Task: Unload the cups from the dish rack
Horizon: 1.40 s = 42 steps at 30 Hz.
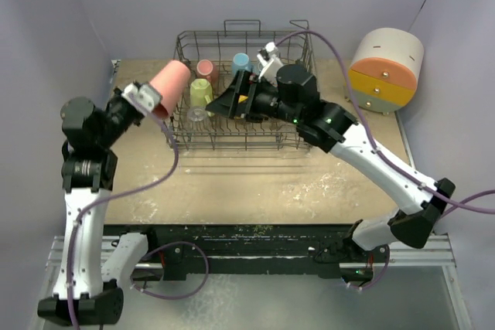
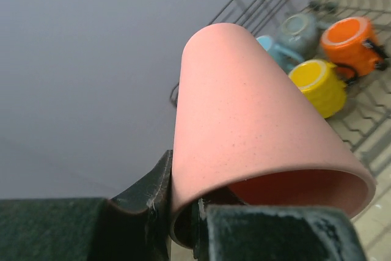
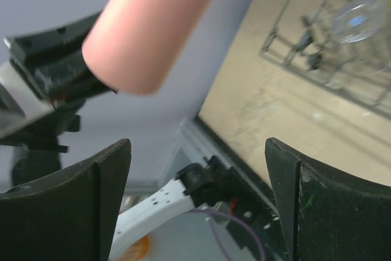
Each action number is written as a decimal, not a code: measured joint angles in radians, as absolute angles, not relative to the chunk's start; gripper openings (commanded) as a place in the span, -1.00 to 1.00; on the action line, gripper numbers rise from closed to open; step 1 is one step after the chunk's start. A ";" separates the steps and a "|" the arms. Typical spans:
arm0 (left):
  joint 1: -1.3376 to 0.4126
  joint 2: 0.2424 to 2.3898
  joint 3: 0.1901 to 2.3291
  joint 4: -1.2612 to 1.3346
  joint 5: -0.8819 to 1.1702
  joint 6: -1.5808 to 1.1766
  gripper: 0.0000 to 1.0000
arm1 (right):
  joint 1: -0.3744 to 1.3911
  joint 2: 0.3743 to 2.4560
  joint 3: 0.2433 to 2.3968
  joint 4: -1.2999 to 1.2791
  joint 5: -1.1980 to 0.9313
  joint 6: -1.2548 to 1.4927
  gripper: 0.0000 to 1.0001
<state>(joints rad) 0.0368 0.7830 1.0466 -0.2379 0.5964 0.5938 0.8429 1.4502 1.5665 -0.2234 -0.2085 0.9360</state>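
Pink cup clamped at rim by left fingers, near dish rack; right fingers spread apart.

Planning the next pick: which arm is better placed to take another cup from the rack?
Right: the right gripper hangs open over the dish rack; the left gripper is shut on the pink cup.

Dish rack sits far-centre on table, drawer box to its right. Cups stand inside, left half. One cup aloft left of rack, in left gripper.
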 measured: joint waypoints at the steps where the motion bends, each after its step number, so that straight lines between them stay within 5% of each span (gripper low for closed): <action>1: 0.037 0.837 1.095 -0.270 0.533 0.587 -1.00 | 0.836 1.437 1.582 -0.261 -0.172 0.915 0.85; 10: 0.068 1.299 1.560 -0.572 0.112 0.595 -1.00 | 0.738 1.292 1.600 -0.453 0.009 0.793 0.88; 27: 0.157 2.279 2.481 -1.279 0.071 0.674 -1.00 | 0.734 1.319 1.555 -0.551 0.068 0.672 0.92; 42: 0.143 2.429 2.466 -1.341 0.074 0.705 -1.00 | 0.732 1.426 1.503 -0.524 0.033 0.619 0.96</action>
